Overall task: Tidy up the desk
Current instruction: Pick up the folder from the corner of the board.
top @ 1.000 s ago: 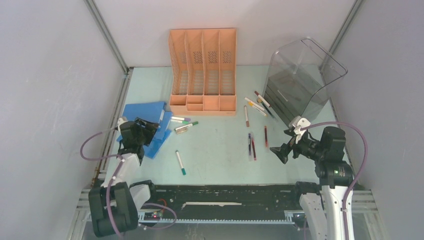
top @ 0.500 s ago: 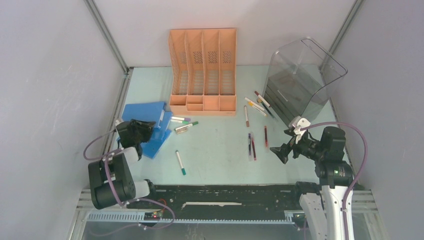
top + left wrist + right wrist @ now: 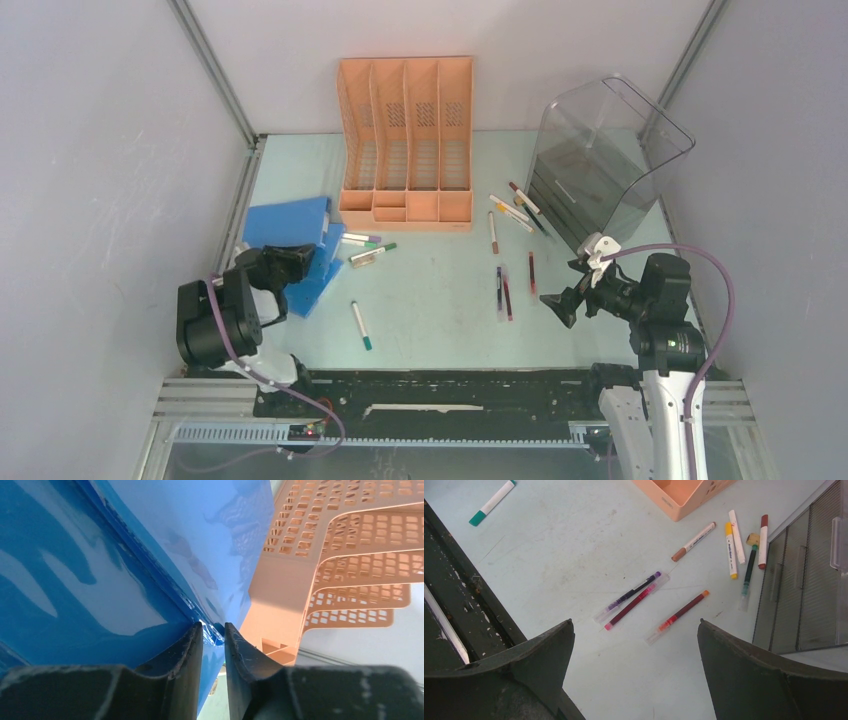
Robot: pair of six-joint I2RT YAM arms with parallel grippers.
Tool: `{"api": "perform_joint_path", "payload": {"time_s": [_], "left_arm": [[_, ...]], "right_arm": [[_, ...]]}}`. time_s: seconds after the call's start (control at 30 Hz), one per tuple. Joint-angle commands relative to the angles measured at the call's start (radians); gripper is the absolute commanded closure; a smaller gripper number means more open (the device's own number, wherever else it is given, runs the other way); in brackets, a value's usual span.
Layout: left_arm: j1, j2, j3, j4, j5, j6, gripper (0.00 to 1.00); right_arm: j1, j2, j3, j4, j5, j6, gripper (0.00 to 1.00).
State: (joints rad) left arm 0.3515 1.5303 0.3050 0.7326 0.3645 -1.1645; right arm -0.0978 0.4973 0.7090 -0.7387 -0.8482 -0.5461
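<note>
- The blue folders (image 3: 288,222) lie on the left side of the table (image 3: 430,300), just in front and to the left of the orange file rack (image 3: 407,140). The left arm (image 3: 215,320) is right at them and the right arm (image 3: 660,300) is well apart from them, so this pile looks like the left arm's job.
- The left jaws stand narrow, with a folder's thin edge pinched between their tips. In the left wrist view the blue sheet spreads up and to the left from that point. I cannot tell which folder of the pile it is.
- My judgement is that the coming move turns on one relation. The rack sits beyond the jaws and to their right, and its slots run front to back. The folder's long edge is not yet in line with them, so it would have to be stood on edge and swung right.
- The right jaws gape wide and hold nothing. They hang above the loose pens (image 3: 676,611), near the smoky drawer bin (image 3: 600,170).
</note>
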Motion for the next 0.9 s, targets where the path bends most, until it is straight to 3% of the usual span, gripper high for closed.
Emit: {"api": "perform_joint_path", "payload": {"time_s": [0.0, 0.3, 0.43, 0.57, 0.87], "left_arm": [[0.028, 0.076, -0.046, 0.220, 0.070, -0.087, 0.71], [0.044, 0.211, -0.090, 0.560, 0.166, -0.193, 0.57], [0.047, 0.271, -0.094, 0.671, 0.185, -0.235, 0.58], [0.050, 0.261, -0.100, 0.664, 0.178, -0.222, 0.62], [0.055, 0.227, -0.073, 0.486, 0.115, -0.167, 0.69]], "right_arm": [[-0.005, 0.001, -0.003, 0.002, -0.015, -0.015, 0.00], [-0.005, 0.004, -0.007, 0.004, -0.017, -0.015, 0.00], [-0.006, 0.004, -0.007, 0.005, -0.015, -0.015, 0.00], [-0.006, 0.006, -0.008, 0.004, -0.017, -0.015, 0.00], [-0.006, 0.008, -0.011, 0.007, -0.018, -0.016, 0.00]]}}
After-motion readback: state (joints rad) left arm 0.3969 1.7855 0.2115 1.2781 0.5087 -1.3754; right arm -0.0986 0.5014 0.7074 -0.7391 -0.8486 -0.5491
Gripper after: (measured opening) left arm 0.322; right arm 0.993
